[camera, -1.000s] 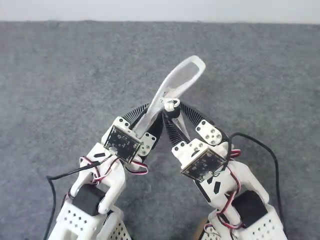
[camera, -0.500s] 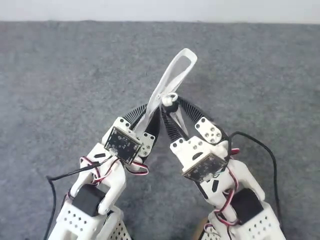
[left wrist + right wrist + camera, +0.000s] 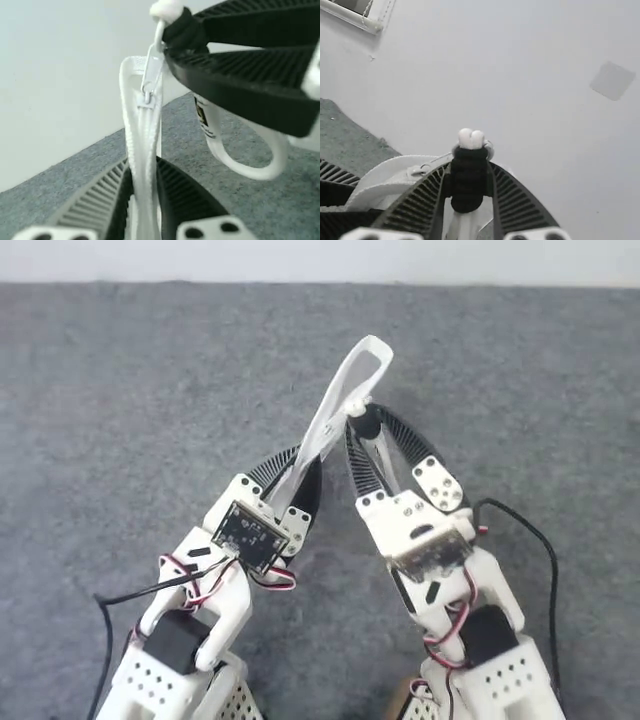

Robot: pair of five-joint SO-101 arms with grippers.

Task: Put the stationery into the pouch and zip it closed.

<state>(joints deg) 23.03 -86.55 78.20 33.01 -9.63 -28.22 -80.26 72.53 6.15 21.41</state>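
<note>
A clear pouch (image 3: pixel 345 400) with white edging is held up off the grey mat, seen edge-on in the high view. My left gripper (image 3: pixel 312 458) is shut on the pouch's near end, and the white zipper band (image 3: pixel 142 150) runs up between its fingers (image 3: pixel 170 185). My right gripper (image 3: pixel 357 420) is shut on the black zipper tab (image 3: pixel 468 175), with white cord ends (image 3: pixel 470 139) sticking out above it. In the left wrist view the metal zipper pull (image 3: pixel 150 75) hangs from that tab (image 3: pixel 182 30), high up on the pouch. I cannot see any stationery.
Grey felt mat (image 3: pixel 130 410) spreads around both arms, with a white wall (image 3: pixel 320 260) at its far edge. A black cable (image 3: pixel 535 545) loops beside the right arm, and another (image 3: pixel 105 615) trails by the left arm's base.
My right gripper has moved away from the arm bases along the pouch's edge, taking the zipper tab with it. The pouch has turned more edge-on. The left arm barely moved.
</note>
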